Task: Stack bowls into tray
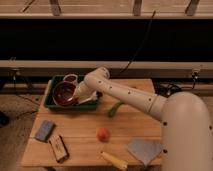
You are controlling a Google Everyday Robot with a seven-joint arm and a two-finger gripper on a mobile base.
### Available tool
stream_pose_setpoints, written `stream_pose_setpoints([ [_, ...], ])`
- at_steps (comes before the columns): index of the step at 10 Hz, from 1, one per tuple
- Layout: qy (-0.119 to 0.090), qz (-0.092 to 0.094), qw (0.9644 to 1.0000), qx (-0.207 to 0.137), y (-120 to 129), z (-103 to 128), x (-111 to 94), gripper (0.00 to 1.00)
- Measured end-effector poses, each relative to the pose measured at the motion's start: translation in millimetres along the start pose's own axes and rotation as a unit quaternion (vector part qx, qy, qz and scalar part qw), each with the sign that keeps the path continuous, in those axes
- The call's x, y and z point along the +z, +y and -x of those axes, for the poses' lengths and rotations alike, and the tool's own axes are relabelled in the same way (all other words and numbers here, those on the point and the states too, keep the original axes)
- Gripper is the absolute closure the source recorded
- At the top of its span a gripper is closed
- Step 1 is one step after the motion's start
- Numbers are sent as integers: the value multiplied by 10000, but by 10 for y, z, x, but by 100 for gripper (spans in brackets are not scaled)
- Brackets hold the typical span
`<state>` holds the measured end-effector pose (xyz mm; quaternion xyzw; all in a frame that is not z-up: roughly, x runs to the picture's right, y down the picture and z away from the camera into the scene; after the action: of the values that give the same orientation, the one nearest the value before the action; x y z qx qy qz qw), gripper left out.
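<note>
The dark maroon-brown bowl (63,94) hangs tilted over the left part of the dark green tray (50,95) at the table's back left. My gripper (77,93) is at the bowl's right rim, shut on it, with the white arm reaching in from the right. A small white-rimmed cup (70,78) stands in the tray's far side, just behind the bowl. Something white (90,99) lies in the tray under my wrist.
On the wooden table (130,125): a green vegetable (115,108) right of the tray, an orange ball (102,133), a yellow banana-like item (115,160), a grey cloth (145,150), a blue-grey sponge block (45,130) and a brown packet (59,147).
</note>
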<state>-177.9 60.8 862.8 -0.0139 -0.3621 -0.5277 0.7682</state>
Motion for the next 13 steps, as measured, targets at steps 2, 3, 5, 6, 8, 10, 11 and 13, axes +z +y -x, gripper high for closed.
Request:
stream_pose_setpoints([
  [2,-67,28,9999,-114,-99,25,101,92],
  [3,-116,41,9997,-198,-174,47,173,92],
  [5,-181,62,9994,-291,-278,78,297,92],
  [6,-217,83,9992,-313,-326,96,375,91],
  [8,-245,119,9991,-318,-329,96,448,74],
  [10,-141,142,9995,-250,-300,25,442,53],
  [11,-80,140,9996,-219,-291,-13,428,42],
  [13,82,68,9998,-151,-288,-110,314,23],
])
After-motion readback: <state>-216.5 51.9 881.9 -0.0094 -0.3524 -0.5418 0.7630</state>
